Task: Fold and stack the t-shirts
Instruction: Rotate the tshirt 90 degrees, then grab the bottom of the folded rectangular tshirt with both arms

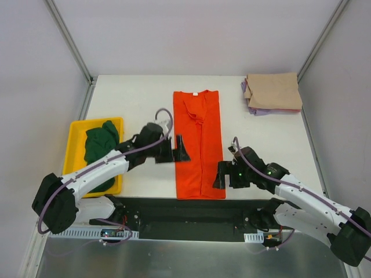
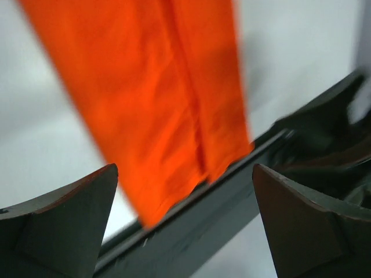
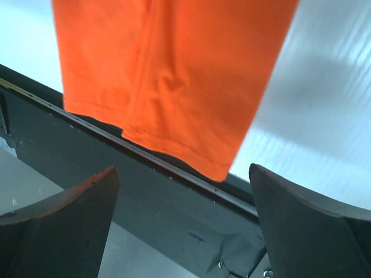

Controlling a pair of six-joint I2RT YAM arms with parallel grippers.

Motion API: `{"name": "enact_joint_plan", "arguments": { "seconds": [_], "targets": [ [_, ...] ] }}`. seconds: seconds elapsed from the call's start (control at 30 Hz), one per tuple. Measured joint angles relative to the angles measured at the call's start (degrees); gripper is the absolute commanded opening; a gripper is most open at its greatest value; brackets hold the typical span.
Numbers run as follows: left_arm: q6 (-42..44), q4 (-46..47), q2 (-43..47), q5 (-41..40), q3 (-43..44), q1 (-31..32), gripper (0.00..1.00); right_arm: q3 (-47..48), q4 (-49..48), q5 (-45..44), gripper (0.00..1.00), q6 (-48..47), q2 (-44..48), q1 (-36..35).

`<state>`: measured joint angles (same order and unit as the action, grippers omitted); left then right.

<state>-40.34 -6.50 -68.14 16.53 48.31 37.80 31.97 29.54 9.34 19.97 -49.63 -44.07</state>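
There are an orange-red t-shirt point(image 1: 198, 145), dark green t-shirt point(image 1: 101, 143), tan t-shirt point(image 1: 272, 90), pale purple t-shirt point(image 1: 256, 111) and yellow tray point(image 1: 75, 138).

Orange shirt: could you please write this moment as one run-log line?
orange shirt folded lengthwise, mid-table | left gripper open, left of it | right gripper open, right of it | green shirt in tray

Left wrist view is blurred, orange-red t-shirt point(image 2: 168, 104) cut off at top edge. Top view, upper right: pale purple t-shirt point(image 1: 255, 110) mostly hidden under tan t-shirt point(image 1: 272, 90). Left arm point(image 1: 104, 165) covers part of dark green t-shirt point(image 1: 98, 142).
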Motion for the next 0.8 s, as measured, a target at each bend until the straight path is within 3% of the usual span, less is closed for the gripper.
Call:
{"name": "enact_joint_plan", "arguments": {
  "seconds": [0.13,0.3,0.7,0.8],
  "targets": [
    [-2.40,-8.72,2.95,-0.46,-11.41,6.19,0.95,-2.56,1.60,1.44,0.98,3.72,0.04,0.00],
    [-5.51,-11.78,7.89,0.11,-16.04,11.85,0.85,-7.32,0.37,3.54,0.99,8.48,0.09,0.02],
    [-10.16,-11.19,-2.34,-1.09,-15.56,17.03,0.52,-9.18,-4.87,4.63,0.72,13.94,-2.97,0.02],
    [-10.34,-10.67,-4.79,-1.29,-14.69,17.31,0.49,-9.18,-5.22,4.57,0.66,14.29,-3.96,0.02]
  ]
}}
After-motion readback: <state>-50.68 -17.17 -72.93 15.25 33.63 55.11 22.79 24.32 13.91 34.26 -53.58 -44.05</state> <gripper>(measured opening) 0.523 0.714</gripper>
